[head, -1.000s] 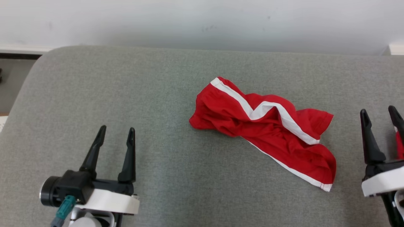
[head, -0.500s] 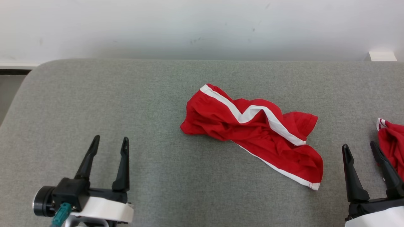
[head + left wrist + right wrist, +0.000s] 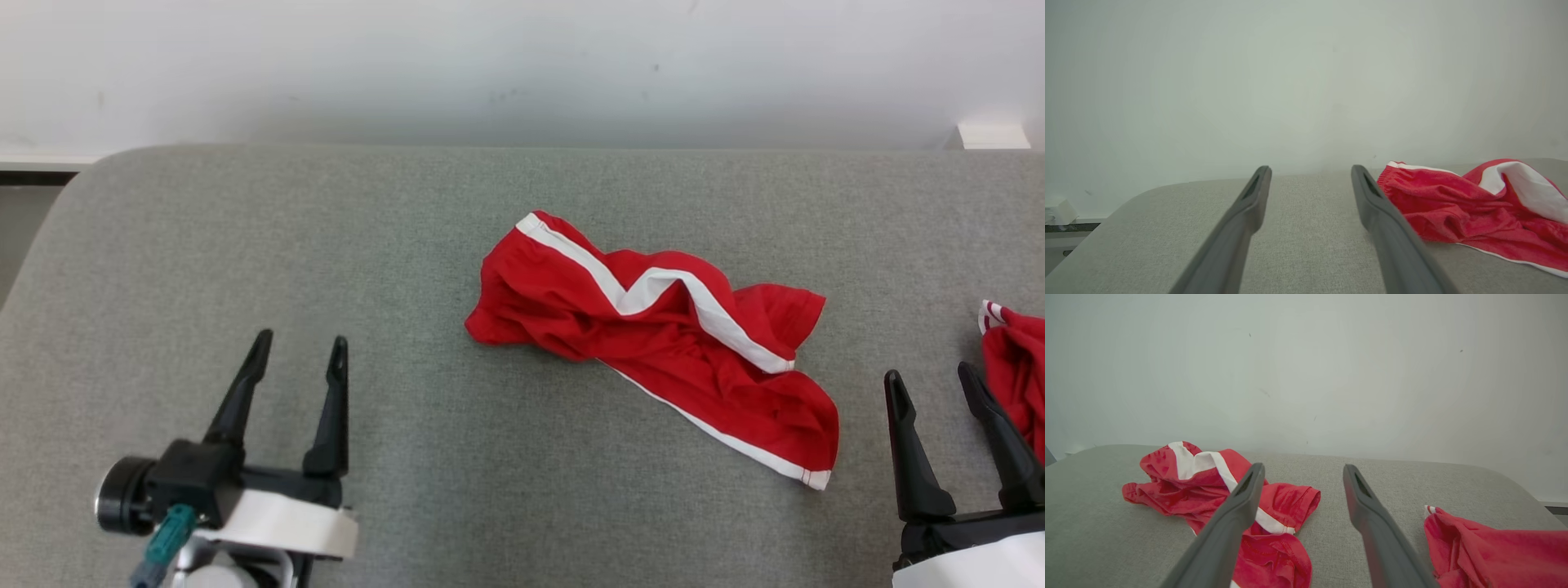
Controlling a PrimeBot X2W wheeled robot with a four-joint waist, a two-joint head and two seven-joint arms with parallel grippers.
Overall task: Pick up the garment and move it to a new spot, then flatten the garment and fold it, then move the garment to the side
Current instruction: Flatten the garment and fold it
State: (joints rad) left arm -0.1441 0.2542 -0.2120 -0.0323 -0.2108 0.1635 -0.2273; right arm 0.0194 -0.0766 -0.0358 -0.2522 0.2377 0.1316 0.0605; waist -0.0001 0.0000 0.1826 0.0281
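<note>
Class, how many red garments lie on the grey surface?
2. One red garment lies crumpled in the middle; a second garment sits at the right edge, partly cut off.

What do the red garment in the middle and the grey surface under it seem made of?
The red garment: thin, soft cloth, perhaps synthetic, with a slight sheen; it crumples in fine folds. The grey surface: coarse woven upholstery fabric, matte; visible weave and rounded, padded-looking corners.

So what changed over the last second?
Head camera shifted a little. Right gripper drew back toward the robot, open and empty. Left gripper, also open, and the crumpled red garment on the grey cushion stayed put; nothing grasped or released.
</note>
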